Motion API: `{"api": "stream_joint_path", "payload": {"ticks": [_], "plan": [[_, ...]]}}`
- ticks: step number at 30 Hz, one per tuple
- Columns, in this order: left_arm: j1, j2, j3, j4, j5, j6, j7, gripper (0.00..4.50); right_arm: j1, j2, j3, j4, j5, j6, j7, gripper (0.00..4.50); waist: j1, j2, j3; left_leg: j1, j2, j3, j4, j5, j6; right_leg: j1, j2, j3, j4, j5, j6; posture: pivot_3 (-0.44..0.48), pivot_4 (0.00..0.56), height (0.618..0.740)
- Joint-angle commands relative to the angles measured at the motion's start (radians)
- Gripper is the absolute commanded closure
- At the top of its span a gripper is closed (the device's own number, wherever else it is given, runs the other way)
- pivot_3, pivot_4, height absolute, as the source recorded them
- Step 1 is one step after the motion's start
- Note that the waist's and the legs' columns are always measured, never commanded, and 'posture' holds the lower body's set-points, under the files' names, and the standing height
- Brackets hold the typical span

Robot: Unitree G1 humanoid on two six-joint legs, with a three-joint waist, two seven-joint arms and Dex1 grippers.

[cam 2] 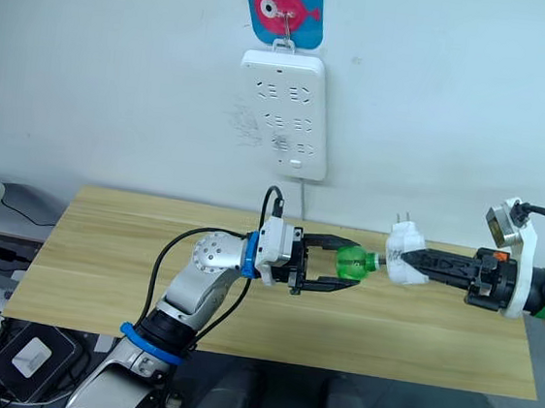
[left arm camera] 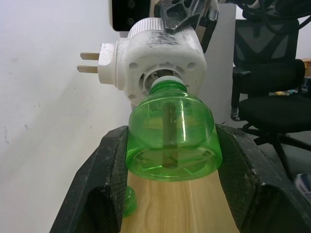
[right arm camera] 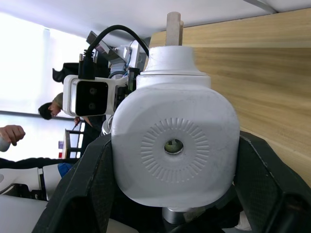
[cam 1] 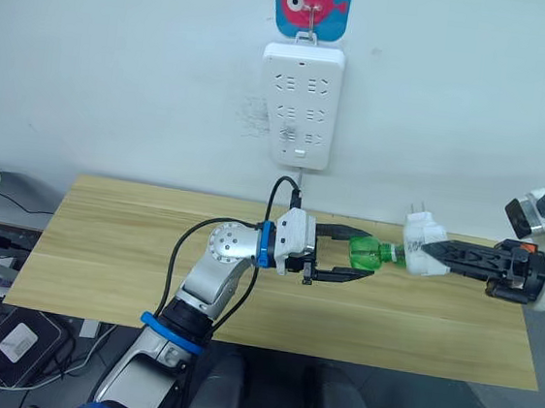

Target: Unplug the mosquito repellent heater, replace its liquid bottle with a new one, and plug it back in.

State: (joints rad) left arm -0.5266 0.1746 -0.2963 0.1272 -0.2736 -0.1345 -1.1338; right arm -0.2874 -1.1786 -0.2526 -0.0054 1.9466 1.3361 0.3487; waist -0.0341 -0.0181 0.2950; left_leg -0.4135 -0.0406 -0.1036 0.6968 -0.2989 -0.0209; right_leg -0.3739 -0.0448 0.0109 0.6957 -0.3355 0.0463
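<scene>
We've got the right gripper (cam 1: 430,250) clamped on the mosquito repellent heater (cam 1: 420,245), unplugged and held up over the wooden table (cam 1: 101,254), prongs pointing up toward the wall. The left gripper (cam 1: 359,257) has its fingers pressed against both sides of its liquid bottle (cam 1: 375,255), whose neck sits at the heater's socket right between the two grippers. Behind them the white power strip (cam 1: 299,104) hangs on the wall under a fish-print hook (cam 1: 312,4), nothing blocking the gap, and another small green bottle (left arm camera: 129,201) lies on the table below the left gripper.
</scene>
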Motion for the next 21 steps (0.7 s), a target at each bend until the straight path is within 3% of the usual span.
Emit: {"api": "stream_joint_path", "payload": {"ticks": [1, 21], "plan": [[-0.02, -0.01, 0.003, -0.026, -0.009, -0.009, 0.01, 2.25, 0.005, -0.016, -0.019, -0.036, 0.026, -0.004, 0.016, 1.53, 0.0, 0.0, 0.0, 0.0, 0.0, 0.0, 0.0, 0.0, 0.0, 0.0, 0.0, 0.0, 0.0, 0.0, 0.0, -0.098, 0.271, 0.74], [0.002, -0.003, -0.043, -0.049, 0.019, -0.013, 0.004, 2.25, -0.046, -0.003, 0.007, -0.005, 0.026, -0.004, 0.012, 1.53, 0.0, 0.0, 0.0, 0.0, 0.0, 0.0, 0.0, 0.0, 0.0, 0.0, 0.0, 0.0, 0.0, 0.0, 0.0, -0.093, 0.282, 0.74]]}}
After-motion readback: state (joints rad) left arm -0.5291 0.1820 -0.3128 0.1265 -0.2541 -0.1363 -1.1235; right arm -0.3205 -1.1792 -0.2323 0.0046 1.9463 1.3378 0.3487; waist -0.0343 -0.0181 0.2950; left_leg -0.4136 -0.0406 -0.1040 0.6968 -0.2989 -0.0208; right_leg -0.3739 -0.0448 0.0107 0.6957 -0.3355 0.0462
